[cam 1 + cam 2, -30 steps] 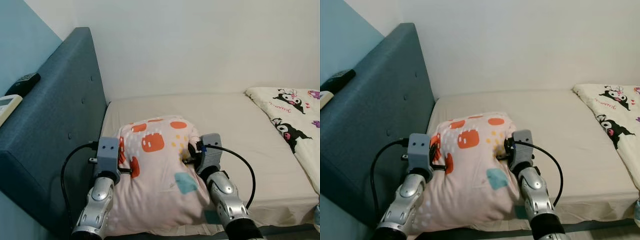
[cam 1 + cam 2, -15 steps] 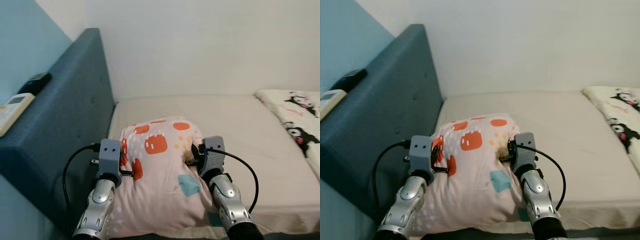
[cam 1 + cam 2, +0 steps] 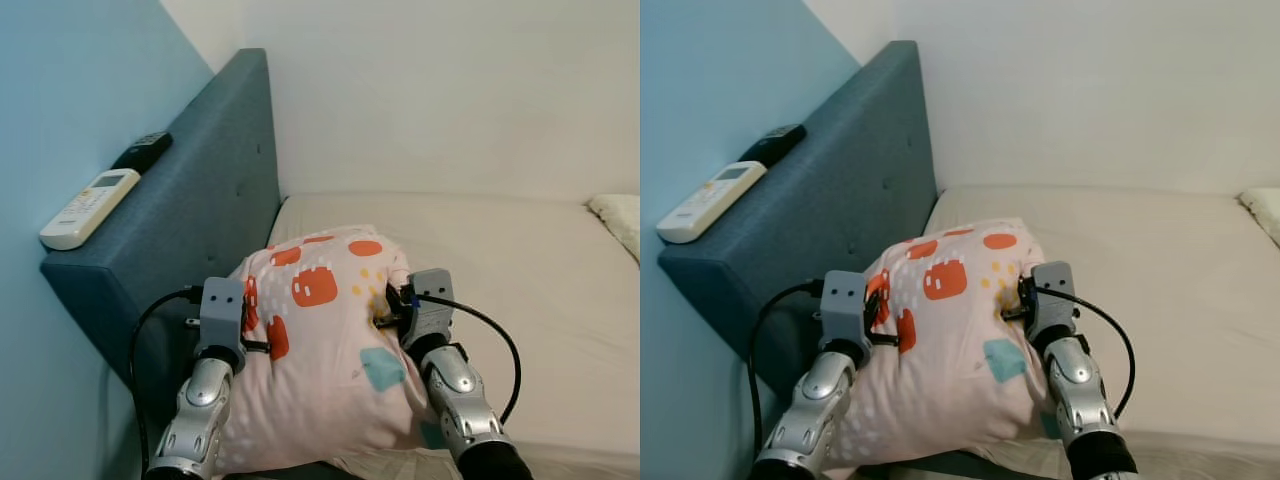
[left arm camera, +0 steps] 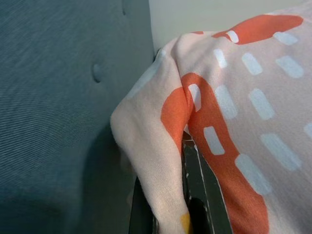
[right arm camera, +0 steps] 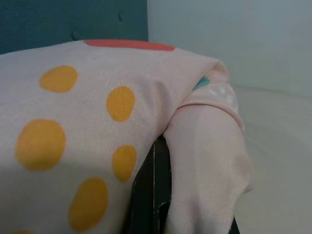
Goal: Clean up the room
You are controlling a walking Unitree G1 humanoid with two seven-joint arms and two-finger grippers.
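Left claw point(image 3: 250, 342) pinches the pillow point(image 3: 325, 380) at its side, right claw point(image 3: 385, 312) pinches the opp. side; pillow hangs above the bed point(image 3: 520, 270), near the headboard point(image 3: 190, 210); keep both grips level, lower w/o twisting, release together.

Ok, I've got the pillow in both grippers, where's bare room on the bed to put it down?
The bare mattress between the headboard, the wall and the printed bedding at far right is open. The pillow, held by the left gripper and right gripper, hangs over the near-left corner. The headboard ledge holds a white remote and a black remote.
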